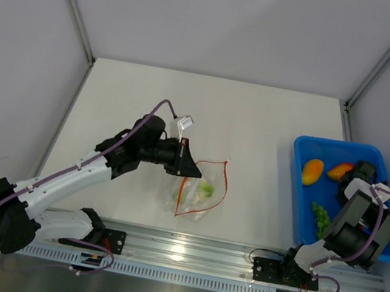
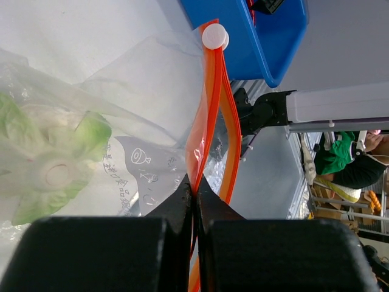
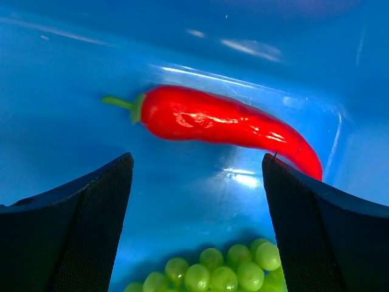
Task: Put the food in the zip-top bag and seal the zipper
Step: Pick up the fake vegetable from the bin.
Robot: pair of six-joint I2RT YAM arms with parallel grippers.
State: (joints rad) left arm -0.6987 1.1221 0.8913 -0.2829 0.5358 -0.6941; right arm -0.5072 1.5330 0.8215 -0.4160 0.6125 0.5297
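The clear zip-top bag (image 1: 199, 189) lies at mid-table with the white-and-green vegetable (image 1: 205, 190) (image 2: 51, 164) inside it. My left gripper (image 1: 183, 160) (image 2: 195, 191) is shut on the orange zipper (image 2: 209, 109) at the bag's mouth, and a white slider (image 2: 214, 35) sits at the strip's far end. My right gripper (image 1: 361, 174) (image 3: 197, 159) hangs open inside the blue bin. The red chili pepper (image 3: 225, 121) lies just beyond its fingertips, untouched. The green bunch (image 3: 213, 274) (image 1: 320, 218) lies below the jaws. An orange-yellow fruit (image 1: 312, 172) rests in the bin.
The blue bin (image 1: 307, 146) stands at the table's right side, near the right wall. A second orange piece (image 1: 339, 170) lies beside the fruit. An aluminium rail (image 1: 185, 249) carrying both arm bases runs along the near edge.
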